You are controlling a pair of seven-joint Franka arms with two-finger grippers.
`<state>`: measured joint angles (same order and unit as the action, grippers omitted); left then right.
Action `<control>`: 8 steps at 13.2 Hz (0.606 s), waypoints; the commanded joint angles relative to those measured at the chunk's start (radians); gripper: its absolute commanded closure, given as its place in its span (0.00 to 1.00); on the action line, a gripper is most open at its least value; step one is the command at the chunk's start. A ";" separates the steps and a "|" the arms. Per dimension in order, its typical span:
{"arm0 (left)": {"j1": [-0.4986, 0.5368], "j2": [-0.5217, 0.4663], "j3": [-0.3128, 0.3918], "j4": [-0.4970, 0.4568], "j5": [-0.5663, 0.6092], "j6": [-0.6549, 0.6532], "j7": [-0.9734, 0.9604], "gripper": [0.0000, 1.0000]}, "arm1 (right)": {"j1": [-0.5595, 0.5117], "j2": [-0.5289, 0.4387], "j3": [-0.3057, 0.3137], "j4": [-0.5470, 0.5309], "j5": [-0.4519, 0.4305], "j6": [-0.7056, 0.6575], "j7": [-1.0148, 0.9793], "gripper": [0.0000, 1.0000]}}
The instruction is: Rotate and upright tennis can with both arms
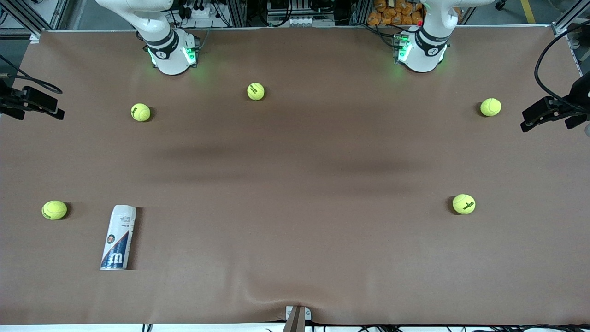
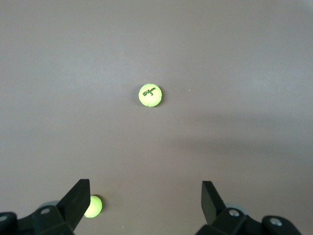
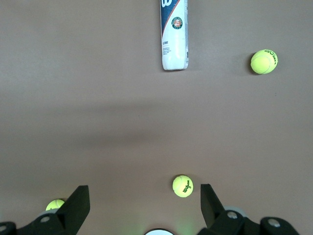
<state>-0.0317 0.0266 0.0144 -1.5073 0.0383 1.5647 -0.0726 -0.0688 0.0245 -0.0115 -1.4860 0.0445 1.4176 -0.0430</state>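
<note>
The left gripper hangs high over the brown tabletop with its jaws spread wide and nothing between them. One yellow-green tennis ball, printed "Wilson 3", rests on the tabletop in the open. A second tennis ball is partly hidden by one black finger.

High front camera faces the arms; both wrist views look down from well above the table.
</note>
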 commanded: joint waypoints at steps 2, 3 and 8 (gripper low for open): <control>0.000 -0.005 0.001 0.001 -0.005 0.003 0.019 0.00 | -0.025 -0.006 0.022 -0.008 -0.014 -0.009 0.022 0.00; 0.000 -0.002 0.001 0.001 -0.005 0.003 0.019 0.00 | -0.025 -0.006 0.022 -0.008 -0.014 -0.009 0.022 0.00; 0.013 0.003 -0.002 0.004 -0.005 -0.006 0.019 0.00 | -0.031 0.021 0.022 -0.007 -0.015 0.000 0.023 0.00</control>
<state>-0.0271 0.0325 0.0145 -1.5077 0.0383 1.5645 -0.0725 -0.0700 0.0289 -0.0115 -1.4890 0.0418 1.4151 -0.0359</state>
